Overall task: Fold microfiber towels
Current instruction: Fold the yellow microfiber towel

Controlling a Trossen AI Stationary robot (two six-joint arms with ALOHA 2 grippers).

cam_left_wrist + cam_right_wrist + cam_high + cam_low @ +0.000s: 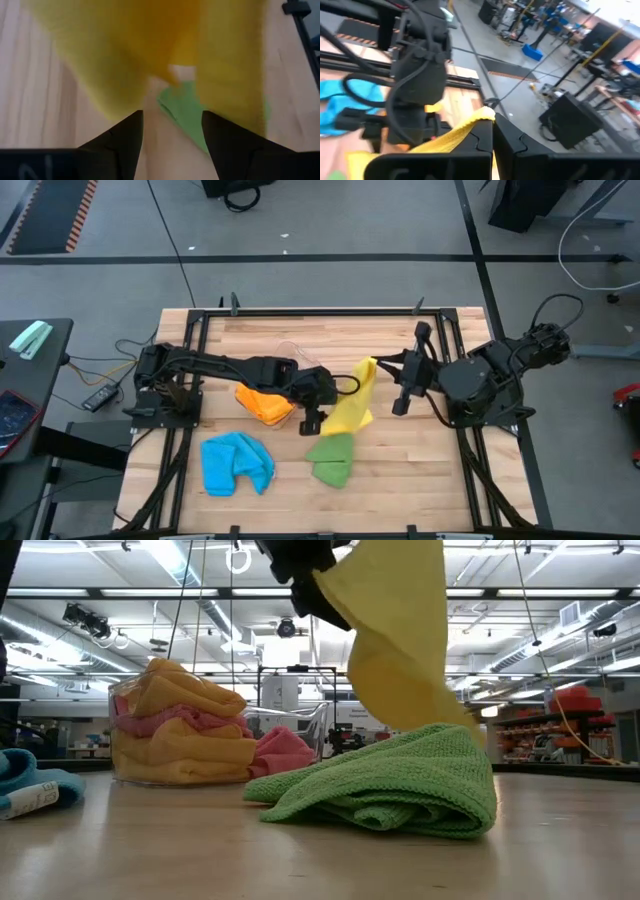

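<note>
A yellow towel (352, 408) hangs at the table's middle from my right gripper (378, 365), which is shut on its top corner. Its lower end (462, 725) comes down at the far side of a crumpled green towel (400, 785) lying on the table. My left gripper (315, 420) stands open just left of the hanging yellow cloth (125, 55). Between its fingers the left wrist view shows only table and a bit of green towel (185, 107). A blue towel (236, 463) lies bunched near the table's front left. My right gripper pinches the yellow towel's top corner (484, 115) between its two shut fingers, coming nearly level from the table's right. The cloth hangs slack below the fingers, its lower end down by the green towel. Whether my left gripper touches the yellow towel, I cannot tell.
A clear plastic tub (185, 730) with orange and pink towels stands left of centre, under the left arm. A pink towel (287, 750) lies low inside it. Bare wood lies to the right and near side of the green towel.
</note>
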